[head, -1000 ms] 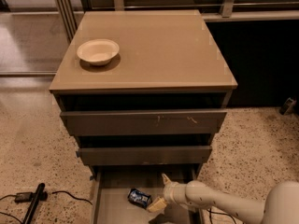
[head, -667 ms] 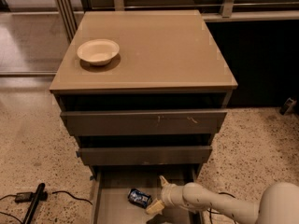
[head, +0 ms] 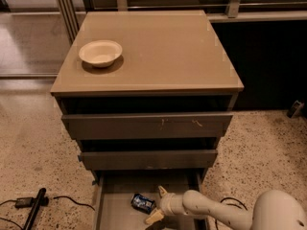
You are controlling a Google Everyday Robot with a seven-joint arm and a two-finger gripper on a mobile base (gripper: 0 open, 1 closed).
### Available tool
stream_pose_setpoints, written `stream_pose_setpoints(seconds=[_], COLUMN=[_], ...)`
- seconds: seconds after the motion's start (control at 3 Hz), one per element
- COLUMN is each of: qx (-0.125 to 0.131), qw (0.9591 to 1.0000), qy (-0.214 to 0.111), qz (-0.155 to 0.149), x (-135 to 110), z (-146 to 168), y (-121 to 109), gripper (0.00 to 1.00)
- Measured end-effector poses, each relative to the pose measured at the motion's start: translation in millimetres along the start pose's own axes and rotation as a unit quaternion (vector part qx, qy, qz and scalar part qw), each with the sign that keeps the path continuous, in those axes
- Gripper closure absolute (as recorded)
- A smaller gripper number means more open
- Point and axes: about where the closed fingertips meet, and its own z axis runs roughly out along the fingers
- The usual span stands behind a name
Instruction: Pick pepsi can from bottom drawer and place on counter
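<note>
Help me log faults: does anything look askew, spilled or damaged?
The pepsi can lies tipped on its side in the bottom drawer, not upright. The gripper sits close beside it, fingers open. Nothing looks spilled.

Cream gripper (head: 157,205) beside dark-blue pepsi can (head: 142,202) — tan counter (head: 163,51).

Your count: three drawers, one of everything else.
You have one pepsi can (head: 143,202), one gripper (head: 158,205) just right of it with two fingers spread, one white bowl (head: 100,52) far left on the one counter (head: 168,47), and one upper drawer front (head: 146,125), one middle drawer front (head: 147,159) and one bottom drawer (head: 117,217).
</note>
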Motion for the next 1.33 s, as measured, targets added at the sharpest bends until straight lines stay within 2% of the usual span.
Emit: stream_pose_setpoints(seconds=[0.33,0.67,1.0,1.33], qx=[-0.013,-0.014,-0.013,-0.013], qw=[0.9998,0.9997,0.9997,0.9997], qy=[-0.008,-0.013,-0.013,-0.013], qz=[0.012,0.016,0.016,0.016], x=[6,7,7,7], z=[28,43,43,43], y=[0,-4,-4,-4], gripper=[0.0,0.0,0.19,0.42])
